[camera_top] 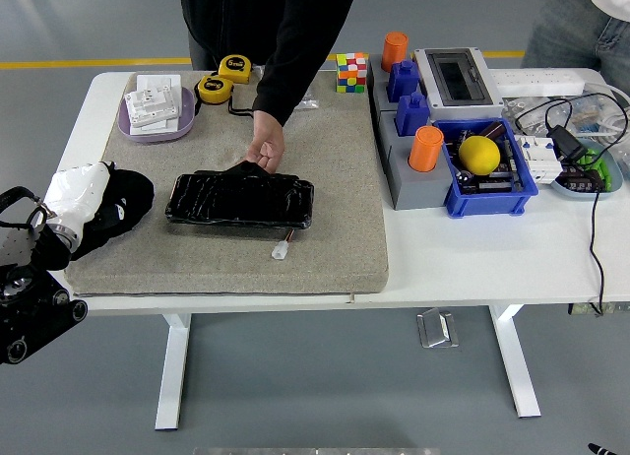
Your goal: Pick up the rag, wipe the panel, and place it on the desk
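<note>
The black glossy panel lies on the beige felt mat in the middle of the table. A person's hand rests on the panel's far edge. The black rag lies on the mat's left edge, well left of the panel. My left hand, white-covered, comes in from the left, and its fingers are curled on the rag's left side. My right hand is out of view.
A purple tray with white cards and two yellow tape measures sit at the back left. A Rubik's cube, grey and blue blocks with orange cylinders, a blue bin with a yellow ball and cables crowd the right.
</note>
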You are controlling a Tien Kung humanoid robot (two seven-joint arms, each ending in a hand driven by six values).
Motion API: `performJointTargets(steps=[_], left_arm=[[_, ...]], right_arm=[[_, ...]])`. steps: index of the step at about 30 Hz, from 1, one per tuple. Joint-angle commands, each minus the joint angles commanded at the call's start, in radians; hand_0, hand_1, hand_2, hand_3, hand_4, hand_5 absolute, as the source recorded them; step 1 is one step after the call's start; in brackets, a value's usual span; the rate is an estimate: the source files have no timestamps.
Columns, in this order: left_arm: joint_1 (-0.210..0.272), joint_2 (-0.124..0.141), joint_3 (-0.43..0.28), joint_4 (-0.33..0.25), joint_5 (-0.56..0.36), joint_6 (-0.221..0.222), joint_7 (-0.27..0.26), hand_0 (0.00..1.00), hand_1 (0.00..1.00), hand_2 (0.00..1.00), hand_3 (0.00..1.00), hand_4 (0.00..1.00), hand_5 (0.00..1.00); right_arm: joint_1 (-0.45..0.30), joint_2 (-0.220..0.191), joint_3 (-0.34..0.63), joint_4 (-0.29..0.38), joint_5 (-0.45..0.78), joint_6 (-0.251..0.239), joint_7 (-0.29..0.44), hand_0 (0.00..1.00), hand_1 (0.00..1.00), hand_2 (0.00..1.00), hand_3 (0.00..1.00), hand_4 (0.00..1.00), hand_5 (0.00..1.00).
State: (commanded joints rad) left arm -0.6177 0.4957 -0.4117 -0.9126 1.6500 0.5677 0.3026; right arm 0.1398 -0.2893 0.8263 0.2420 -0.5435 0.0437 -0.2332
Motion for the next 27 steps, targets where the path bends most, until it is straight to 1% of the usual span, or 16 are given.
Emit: performJointTargets(steps=[1, 2, 7, 8, 13, 14, 19, 20, 25, 26, 27], left_arm=[[0.002, -0.001, -0.001, 0.001, -0.002, 0.0, -0.002, 0.267, 0.344, 0.533, 0.537, 0.351, 0.002], [0.003, -0.002, -0.002, 0.002, -0.01, -0.001, -0.004, 0.297, 0.45, 0.551, 0.545, 0.461, 0.002], [0.006, -0.008, -0.001, 0.015, -0.036, -0.004, -0.017, 0.297, 0.45, 0.551, 0.545, 0.461, 0.002], [0.007, -0.009, -0.001, 0.017, -0.041, -0.006, -0.02, 0.363, 0.497, 0.578, 0.561, 0.694, 0.032], [0.01, -0.003, 0.002, 0.011, -0.071, -0.02, -0.023, 0.363, 0.497, 0.578, 0.561, 0.694, 0.032], [0.009, -0.001, 0.003, 0.008, -0.082, -0.026, -0.022, 0.416, 0.604, 0.71, 0.636, 0.841, 0.113], [0.008, 0.01, -0.011, -0.008, -0.091, -0.046, -0.014, 0.416, 0.604, 0.71, 0.636, 0.841, 0.113], [0.008, 0.013, -0.016, -0.012, -0.092, -0.049, -0.015, 0.46, 0.67, 0.765, 0.787, 0.998, 0.281], [0.008, 0.022, -0.031, -0.025, -0.094, -0.061, -0.023, 0.46, 0.67, 0.765, 0.787, 0.998, 0.281], [0.008, 0.023, -0.033, -0.025, -0.099, -0.062, -0.026, 0.494, 0.704, 0.798, 0.814, 0.998, 0.402], [0.009, 0.024, -0.037, -0.026, -0.101, -0.064, -0.029, 0.494, 0.704, 0.798, 0.814, 0.998, 0.402]], right_arm=[[0.0, 0.0, 0.001, 0.0, -0.001, 0.0, 0.0, 0.76, 0.577, 0.706, 0.603, 0.998, 0.551], [0.0, 0.0, 0.001, 0.0, 0.0, 0.0, 0.0, 0.76, 0.577, 0.706, 0.603, 0.998, 0.551], [-0.001, 0.0, 0.001, 0.001, -0.001, 0.001, 0.0, 0.76, 0.577, 0.706, 0.603, 0.998, 0.551], [-0.001, 0.0, 0.002, 0.001, -0.001, 0.001, 0.0, 0.76, 0.576, 0.706, 0.603, 0.998, 0.552], [-0.001, -0.001, 0.006, -0.001, -0.003, 0.002, -0.001, 0.76, 0.576, 0.706, 0.603, 0.998, 0.552], [0.0, -0.002, 0.007, -0.002, -0.003, 0.001, -0.001, 0.76, 0.572, 0.706, 0.603, 0.998, 0.552], [0.001, -0.002, 0.01, -0.002, -0.005, 0.001, 0.0, 0.76, 0.572, 0.706, 0.603, 0.998, 0.552], [0.001, -0.002, 0.01, -0.003, -0.005, 0.001, 0.0, 0.761, 0.572, 0.706, 0.603, 0.998, 0.551], [0.001, -0.001, 0.011, -0.003, -0.006, 0.001, 0.001, 0.761, 0.572, 0.706, 0.603, 0.998, 0.551], [0.001, -0.002, 0.011, -0.003, -0.006, 0.001, 0.001, 0.76, 0.574, 0.706, 0.603, 0.998, 0.552], [0.001, -0.002, 0.01, -0.003, -0.007, 0.001, 0.001, 0.76, 0.574, 0.706, 0.603, 0.998, 0.552]])
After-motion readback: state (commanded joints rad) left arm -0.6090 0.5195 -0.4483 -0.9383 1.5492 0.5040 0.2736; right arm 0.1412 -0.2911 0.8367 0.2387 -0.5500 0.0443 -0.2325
